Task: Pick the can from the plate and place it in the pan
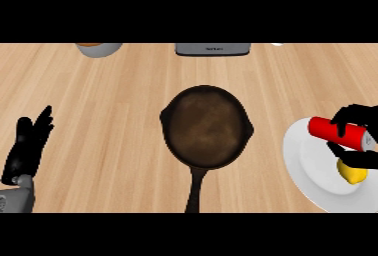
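A red can (341,132) with a grey end is held on its side above the white plate (306,165) at the right edge. My right hand (360,117) is curled round the can, fingers over its top and thumb below it. A yellow lemon (353,172) sits on the same plate, just under the hand. The dark pan (207,127) rests in the middle of the wooden counter with nothing in it, its handle (196,192) pointing toward me. My left hand (29,142) stays open at the left edge, fingers up.
Along the far edge stand a grey bowl with something orange inside (98,48), a grey appliance (212,49) and a small white object (277,44). Bare wood lies between the pan and the plate.
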`<state>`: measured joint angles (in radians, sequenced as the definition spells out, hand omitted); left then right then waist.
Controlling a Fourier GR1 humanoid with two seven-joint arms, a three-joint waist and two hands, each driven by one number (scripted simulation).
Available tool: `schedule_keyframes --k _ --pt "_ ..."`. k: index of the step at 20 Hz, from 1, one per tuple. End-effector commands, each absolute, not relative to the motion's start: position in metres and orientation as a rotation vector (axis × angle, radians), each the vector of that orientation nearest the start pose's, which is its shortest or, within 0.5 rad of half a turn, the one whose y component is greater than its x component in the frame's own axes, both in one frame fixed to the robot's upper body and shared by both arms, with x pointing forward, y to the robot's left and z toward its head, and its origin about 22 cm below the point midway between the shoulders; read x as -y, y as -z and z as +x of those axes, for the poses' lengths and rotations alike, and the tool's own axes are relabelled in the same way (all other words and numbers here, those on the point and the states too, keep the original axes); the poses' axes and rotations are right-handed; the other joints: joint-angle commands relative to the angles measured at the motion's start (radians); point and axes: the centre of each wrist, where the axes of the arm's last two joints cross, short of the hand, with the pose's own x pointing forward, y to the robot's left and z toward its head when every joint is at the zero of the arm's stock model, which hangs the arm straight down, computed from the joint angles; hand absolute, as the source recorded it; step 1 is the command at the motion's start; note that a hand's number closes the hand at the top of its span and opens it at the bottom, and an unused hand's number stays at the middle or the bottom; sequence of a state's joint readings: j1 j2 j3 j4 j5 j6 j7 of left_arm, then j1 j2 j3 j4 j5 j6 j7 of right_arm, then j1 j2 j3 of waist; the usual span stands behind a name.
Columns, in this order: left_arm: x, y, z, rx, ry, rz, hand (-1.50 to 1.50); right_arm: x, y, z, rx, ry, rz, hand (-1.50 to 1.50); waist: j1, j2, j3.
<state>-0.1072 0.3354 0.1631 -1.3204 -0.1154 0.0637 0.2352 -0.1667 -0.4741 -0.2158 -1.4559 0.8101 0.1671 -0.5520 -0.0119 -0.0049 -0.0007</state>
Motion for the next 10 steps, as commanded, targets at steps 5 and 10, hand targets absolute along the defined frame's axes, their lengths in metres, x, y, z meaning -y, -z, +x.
schedule_keyframes --k 5,10 --pt "-0.342 -0.025 0.28 1.203 0.082 0.478 0.0 0.305 -0.119 0.274 1.826 -1.115 -0.707 1.5 0.01 0.004 0.0" --pt "-0.338 -0.012 0.283 1.201 0.107 0.488 0.0 0.247 -0.109 0.299 1.824 -1.041 -0.633 1.5 0.016 0.006 0.0"
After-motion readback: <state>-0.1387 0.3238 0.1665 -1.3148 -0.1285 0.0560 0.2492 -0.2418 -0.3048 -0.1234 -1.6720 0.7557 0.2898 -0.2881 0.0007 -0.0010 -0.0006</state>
